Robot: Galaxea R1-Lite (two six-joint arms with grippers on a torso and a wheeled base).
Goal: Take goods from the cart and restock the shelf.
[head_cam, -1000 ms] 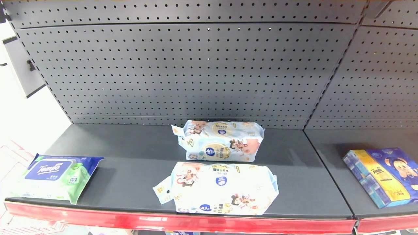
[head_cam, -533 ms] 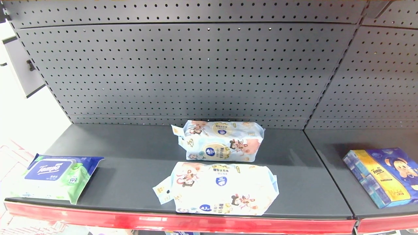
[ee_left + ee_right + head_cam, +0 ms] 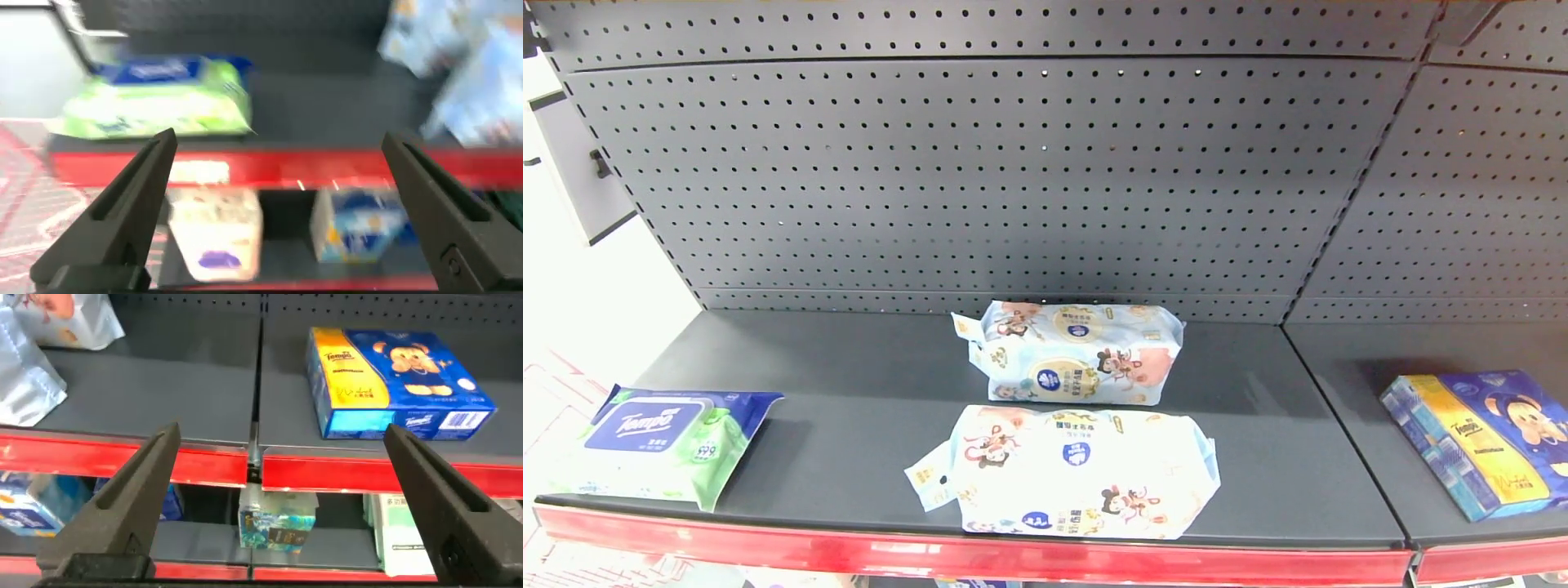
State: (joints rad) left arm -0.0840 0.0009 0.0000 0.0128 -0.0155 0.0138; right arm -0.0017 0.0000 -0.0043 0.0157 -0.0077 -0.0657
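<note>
Two pale blue tissue packs with cartoon print lie mid-shelf: one at the front (image 3: 1078, 469), one behind it (image 3: 1074, 353). A green wet-wipe pack (image 3: 658, 441) (image 3: 163, 98) lies at the shelf's front left corner. A blue and yellow tissue box (image 3: 1482, 437) (image 3: 392, 380) lies on the neighbouring shelf to the right. My left gripper (image 3: 282, 212) is open and empty, in front of the red shelf edge (image 3: 327, 167), right of the wipe pack. My right gripper (image 3: 282, 502) is open and empty, facing the joint between the two shelves.
A dark pegboard back wall (image 3: 1013, 180) rises behind the shelf. Bare shelf surface (image 3: 849, 384) lies between the wipes and the tissue packs. On a lower shelf stand more packs (image 3: 216, 237) (image 3: 355, 224) and boxes (image 3: 274, 523) (image 3: 409, 535).
</note>
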